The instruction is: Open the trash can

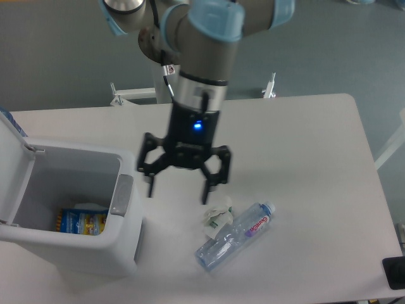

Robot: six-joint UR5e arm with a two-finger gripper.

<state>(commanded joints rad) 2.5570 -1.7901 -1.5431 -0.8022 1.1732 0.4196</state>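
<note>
You see the bin [76, 247] at the near left of the table [304, 145] — lid [11, 168] upright. The gripper [178, 191] hangs just right of it, fingers spread — holding nothing.

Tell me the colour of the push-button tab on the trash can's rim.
Grey, on the white trash can; the push-button tab shows clearly in the fixed camera view.

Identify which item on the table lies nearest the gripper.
The crumpled wrapper, just below the gripper; the clear bottle lies farther, the trash can off to the side.
</note>
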